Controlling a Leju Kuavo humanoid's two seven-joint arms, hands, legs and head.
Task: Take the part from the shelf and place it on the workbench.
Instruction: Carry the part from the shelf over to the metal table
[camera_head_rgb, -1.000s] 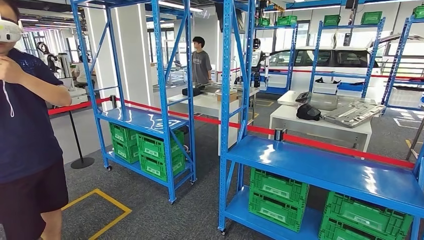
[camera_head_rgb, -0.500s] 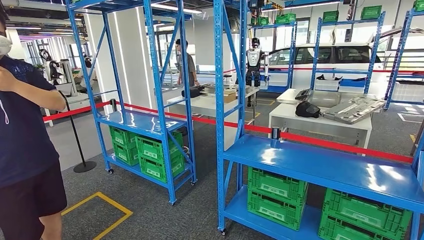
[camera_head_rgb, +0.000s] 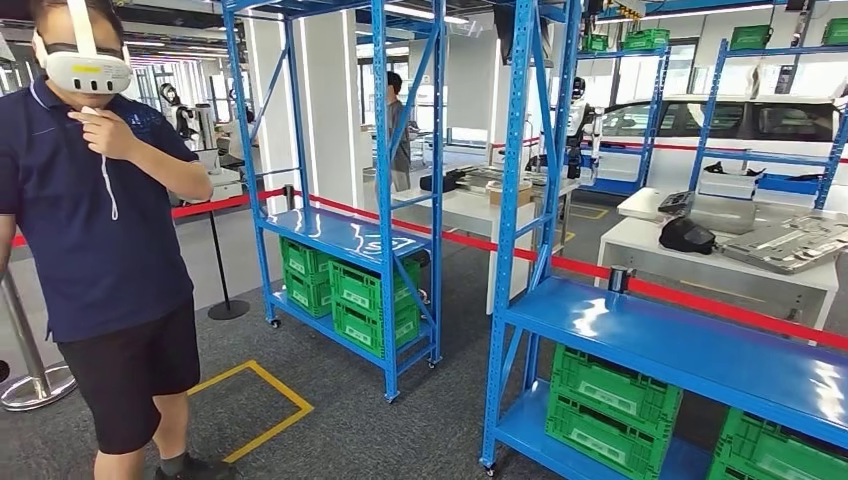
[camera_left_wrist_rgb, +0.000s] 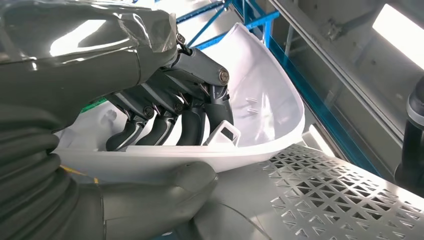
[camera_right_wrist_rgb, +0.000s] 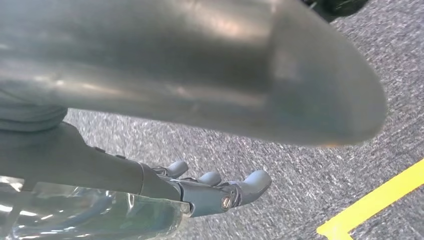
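While we looked fwd from the head view, a person (camera_head_rgb: 105, 240) in a dark shirt w/ a white headset stood at the left on grey carpet, beside a yellow floor line (camera_head_rgb: 262, 412). Two blue shelf racks stood ahead: the near rack (camera_head_rgb: 690, 350) at right w/ green crates (camera_head_rgb: 610, 400) under its shelf, the far rack (camera_head_rgb: 345, 235) w/ more green crates (camera_head_rgb: 360, 300) below. A red barrier tape (camera_head_rgb: 560, 262) ran behind them. Beyond it we saw a white desk (camera_head_rgb: 725, 265) carrying a dark bag (camera_head_rgb: 686, 236) and a grey flat piece (camera_head_rgb: 790, 243).

Left wrist view: our left robot hand (camera_left_wrist_rgb: 165, 125) grasped the white part (camera_left_wrist_rgb: 260, 115), a curved shell, dark fingers (camera_left_wrist_rgb: 192, 122) curled inside it and the thumb under its edge. A perforated metal panel (camera_left_wrist_rgb: 330, 190) lay just beside the part.

Right wrist view: our right robot hand (camera_right_wrist_rgb: 200, 192) hung over grey carpet near a yellow line (camera_right_wrist_rgb: 375, 202), fingers apart and released, holding nothing. A blurred grey shape (camera_right_wrist_rgb: 200, 65) sat close to the lens; we couldn't tell what.
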